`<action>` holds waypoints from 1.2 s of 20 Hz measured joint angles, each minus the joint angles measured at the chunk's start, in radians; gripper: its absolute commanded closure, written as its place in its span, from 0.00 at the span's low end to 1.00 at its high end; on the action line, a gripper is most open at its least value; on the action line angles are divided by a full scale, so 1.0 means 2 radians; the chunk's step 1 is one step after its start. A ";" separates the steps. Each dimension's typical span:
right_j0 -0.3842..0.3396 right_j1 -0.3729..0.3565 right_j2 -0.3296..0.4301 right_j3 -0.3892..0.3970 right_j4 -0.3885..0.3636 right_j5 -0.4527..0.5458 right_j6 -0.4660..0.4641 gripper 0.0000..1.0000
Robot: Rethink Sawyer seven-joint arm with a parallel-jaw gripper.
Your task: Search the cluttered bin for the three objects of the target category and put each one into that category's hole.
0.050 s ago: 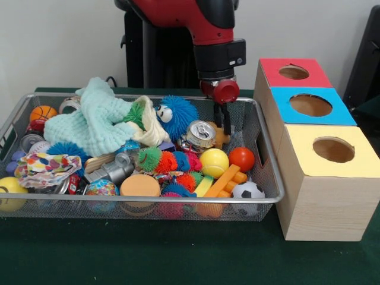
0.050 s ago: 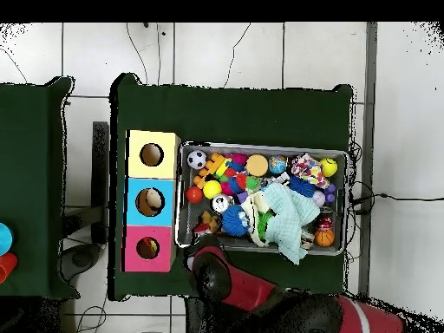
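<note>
Covering the table, a dark green cloth [image 1: 148,255] carried every item listed. Wire mesh bin [image 1: 270,178]: long, rectangular, crowded with toys. Sorting box [image 1: 323,196]: pale wood, standing just beside the bin's end, with three round holes on top, faced yellow [image 1: 333,149], blue [image 1: 310,105] and red [image 1: 293,72]; in the overhead view something showed inside the blue and red holes, though what it was could not be told. Robot arm [image 1: 205,21]: red and black, reaching down over the bin's far corner nearest the box. Mint green cloth [image 1: 98,122]: crumpled, heaped at the bin's far side. Patterned fabric piece [image 1: 44,167]: lying near the bin's end away from the box. Blue fuzzy toy with eyes [image 1: 175,116]: beside the mint cloth. Gripper [image 1: 223,122]: dark fingers hanging just above the clutter behind a drink can [image 1: 200,133]; they were parted. Balls: yellow ball [image 1: 214,161], red ball [image 1: 241,158], small soccer ball [image 1: 247,191] and mini basketball [image 1: 43,113], the first three grouped at the box end, the basketball at the opposite end.
</note>
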 measured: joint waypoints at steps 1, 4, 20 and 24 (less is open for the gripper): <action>0.005 -0.001 -0.002 0.000 0.002 0.000 0.000 0.00; 0.020 -0.004 -0.009 -0.002 0.010 -0.002 0.000 0.00; 0.104 -0.022 -0.059 -0.009 0.077 -0.003 0.000 0.00; 0.113 -0.023 -0.064 -0.010 0.086 -0.002 0.000 0.00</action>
